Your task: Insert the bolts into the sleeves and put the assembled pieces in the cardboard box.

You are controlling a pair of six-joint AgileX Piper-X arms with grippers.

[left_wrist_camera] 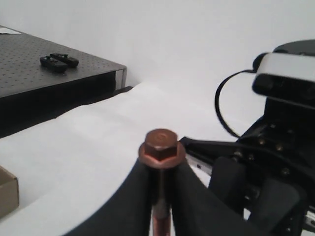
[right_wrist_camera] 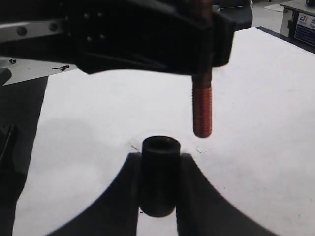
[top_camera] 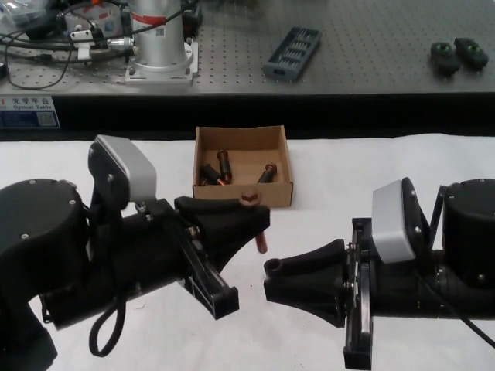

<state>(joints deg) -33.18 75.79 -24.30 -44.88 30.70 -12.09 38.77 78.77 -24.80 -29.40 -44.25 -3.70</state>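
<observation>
The left gripper [top_camera: 252, 222] pinches a copper bolt [left_wrist_camera: 161, 148] by its shank just under the head, head up and threaded end hanging free; the right gripper [right_wrist_camera: 159, 169] is pressed onto a black sleeve [right_wrist_camera: 160, 179], holding it with its open end up; the two grippers face each other, close but apart. In the right wrist view the bolt's threaded tip hangs near the sleeve's mouth, higher than it and off to one side, not inside the bore; the left wrist view shows the hexagonal flanged head between the dark fingers [left_wrist_camera: 128, 196], with the right arm beyond. Behind the grippers a cardboard box [top_camera: 280, 193] stands on the white sheet [top_camera: 332, 178], holding several assembled pieces [top_camera: 223, 165]; farther back is a perforated metal table [top_camera: 371, 39] with a blue-grey rack [top_camera: 292, 52] and two small dark parts [top_camera: 459, 54].
</observation>
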